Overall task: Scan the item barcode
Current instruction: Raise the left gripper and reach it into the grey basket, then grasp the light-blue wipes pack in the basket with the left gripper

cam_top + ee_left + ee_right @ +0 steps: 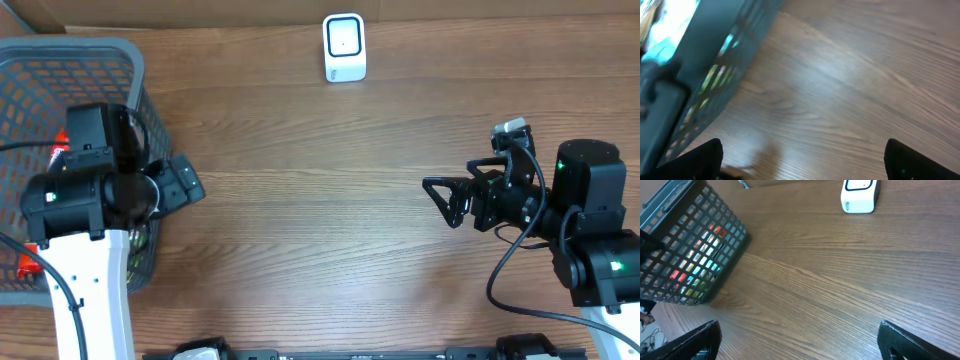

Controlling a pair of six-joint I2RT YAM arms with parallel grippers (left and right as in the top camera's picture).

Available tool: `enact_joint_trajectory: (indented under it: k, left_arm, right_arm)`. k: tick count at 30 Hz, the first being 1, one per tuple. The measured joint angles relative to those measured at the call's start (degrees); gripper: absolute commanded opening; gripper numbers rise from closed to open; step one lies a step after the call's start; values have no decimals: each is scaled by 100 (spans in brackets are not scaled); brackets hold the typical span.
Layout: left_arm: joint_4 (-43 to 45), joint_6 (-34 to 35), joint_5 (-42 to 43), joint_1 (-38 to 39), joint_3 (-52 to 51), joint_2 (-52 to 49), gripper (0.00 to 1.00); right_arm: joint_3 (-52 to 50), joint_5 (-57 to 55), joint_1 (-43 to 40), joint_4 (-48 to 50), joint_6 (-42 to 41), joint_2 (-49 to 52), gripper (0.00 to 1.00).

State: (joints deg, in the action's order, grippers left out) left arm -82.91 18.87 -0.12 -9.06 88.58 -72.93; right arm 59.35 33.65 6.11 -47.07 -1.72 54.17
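While the left arm hangs over the right side of the grey basket (100,45), the left fingers (700,161) stand wide apart with only bare bench (320,250) between them; the right fingers (916,341) are also spread wide and empty, well apart from the basket. The coloured packets (699,264) lie inside the basket at the bench's left; the white scanner (344,47) stands upright at the far edge, untouched.

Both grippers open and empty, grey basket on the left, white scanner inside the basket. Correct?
No. The white scanner stands on the table at its far edge, apart from the grey basket, as the overhead view shows. The rest holds: the left gripper and right gripper are open and empty.
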Motion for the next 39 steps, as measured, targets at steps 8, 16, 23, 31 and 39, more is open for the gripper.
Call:
enact_joint_trajectory:
  k: [8,16,23,31,39]
  left_arm:
    - [50,-586,638,0,1801,-24,100]
    - [-365,-131,-459,-81,2321,42,100]
    - [-546,566,-1176,-616,2321,-295,100]
    - [-542,778,-1257,-1508,2321,-1054,100]
    - [-531,841,-1073,-2564,2321,-1969,96]
  right_arm:
    - [0,-20,0,35,2,2,100]
    - [0,-22,0,76,-2,13,100]
    - [0,-22,0,-94,2,258,100]
    - [0,-52,0,-26,0,494,100]
    - [0,-63,0,136,0,492,100]
